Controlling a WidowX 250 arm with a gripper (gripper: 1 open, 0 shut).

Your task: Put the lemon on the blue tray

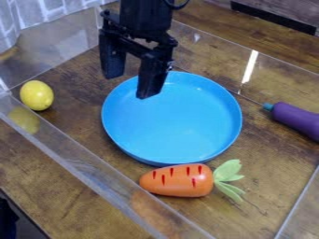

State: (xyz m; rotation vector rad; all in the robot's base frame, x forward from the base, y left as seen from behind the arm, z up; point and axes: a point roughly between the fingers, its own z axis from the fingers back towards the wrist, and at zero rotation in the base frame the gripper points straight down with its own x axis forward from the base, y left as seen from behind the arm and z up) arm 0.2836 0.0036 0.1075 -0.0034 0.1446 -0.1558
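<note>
The lemon (37,94) lies at the left side of the wooden table (75,140), just inside the clear plastic wall (75,168) that fences the work area. It is small, smooth and yellow, resting on the wood with nothing touching it, and it sits well apart from the blue tray (187,140).

In the single camera view, the blue tray fills the middle of the table: a wide round plate with a shallow raised rim, its inside bare. The black gripper (132,75) hangs over the tray's upper left edge, pointing down, its two long fingers (151,77) spread wide apart with nothing between them. One finger hangs outside the rim on the left, the other over the blue surface; whether either touches the tray cannot be told.

Near the front edge, just beside the tray's rim, an orange carrot (178,180) with green leaves lies on its side. At the right edge a purple eggplant (299,118) rests on the wood, apart from the tray.
</note>
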